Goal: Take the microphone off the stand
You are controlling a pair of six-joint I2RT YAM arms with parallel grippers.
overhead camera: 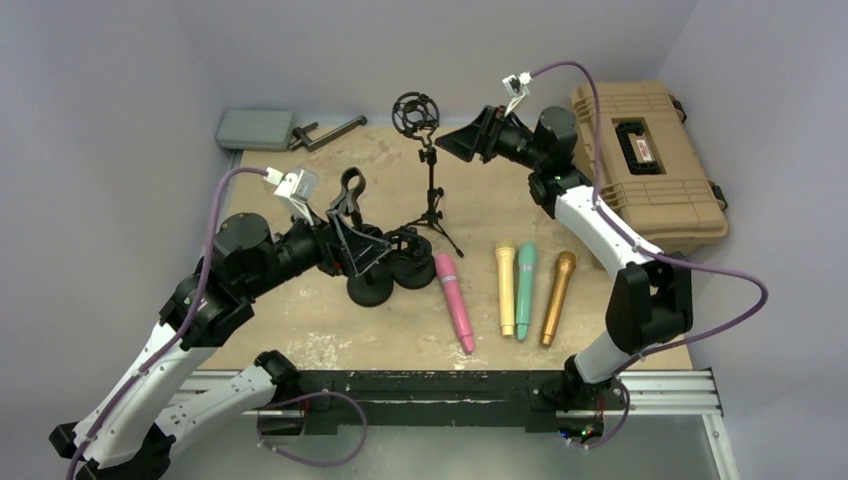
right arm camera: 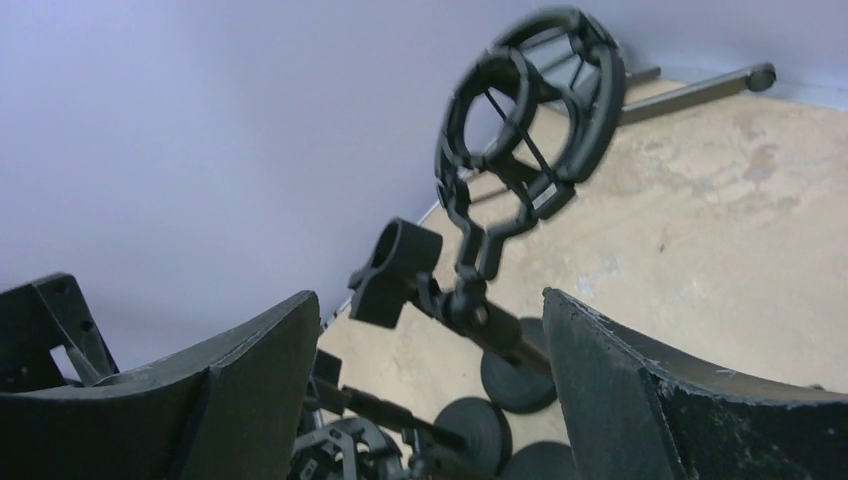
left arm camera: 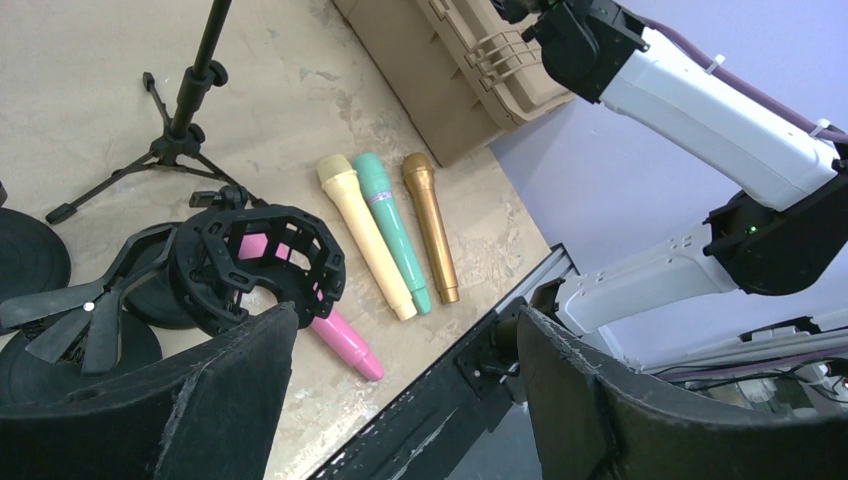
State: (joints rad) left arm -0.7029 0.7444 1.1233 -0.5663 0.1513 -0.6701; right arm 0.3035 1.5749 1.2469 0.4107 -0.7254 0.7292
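Note:
A tripod stand (overhead camera: pixel 432 205) at the back carries an empty black shock mount (overhead camera: pixel 415 112), which also shows in the right wrist view (right arm camera: pixel 530 110). Four microphones lie on the table: pink (overhead camera: pixel 455 300), cream (overhead camera: pixel 505 290), teal (overhead camera: pixel 525 290) and gold (overhead camera: pixel 558 297). My right gripper (overhead camera: pixel 462 142) is open and empty just right of the tripod's neck; the neck joint (right arm camera: pixel 470 310) shows between its fingers. My left gripper (overhead camera: pixel 360 250) is open and empty beside a second shock mount (left arm camera: pixel 262 262) on a round base. The pink microphone (left arm camera: pixel 345 345) shows through and past that ring.
A tan hard case (overhead camera: pixel 650 160) stands at the back right. A grey box (overhead camera: pixel 255 128) and a black bar (overhead camera: pixel 325 133) lie at the back left. Round black stand bases (overhead camera: pixel 372 290) and a clip holder (overhead camera: pixel 350 190) crowd the area under my left gripper.

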